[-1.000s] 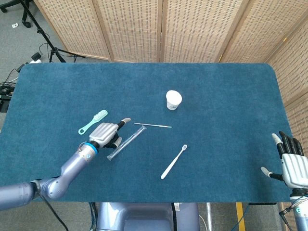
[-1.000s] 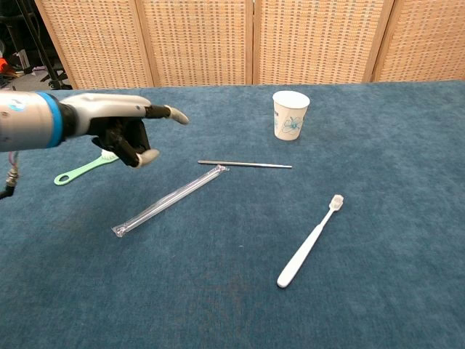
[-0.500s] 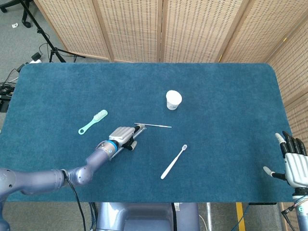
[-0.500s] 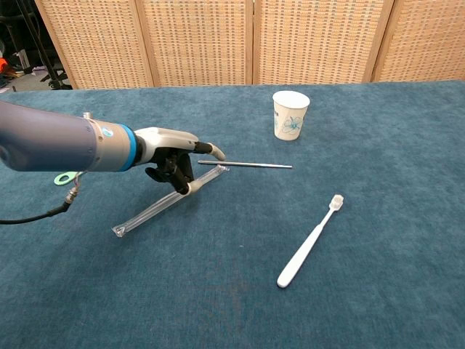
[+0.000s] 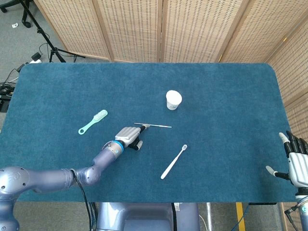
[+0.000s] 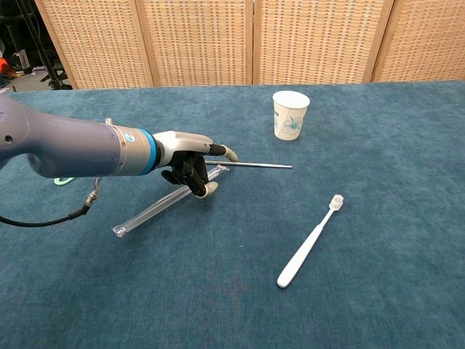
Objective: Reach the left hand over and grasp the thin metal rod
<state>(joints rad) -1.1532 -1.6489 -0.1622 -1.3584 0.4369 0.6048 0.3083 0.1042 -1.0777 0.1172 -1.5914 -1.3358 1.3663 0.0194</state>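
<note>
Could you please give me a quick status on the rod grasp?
Left hand open at metal rod's near end, not gripping. Right hand open, idle. Plastic tube under left hand.

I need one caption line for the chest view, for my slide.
Left hand reaches over the clear tube toward the thin metal rod.

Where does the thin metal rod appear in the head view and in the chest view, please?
Head view: the thin metal rod lies near the centre, just below and left of the paper cup.
Chest view: the rod lies above centre, below and left of the cup.
Shared landmark: the left hand sits at the rod's left end in both.
</note>
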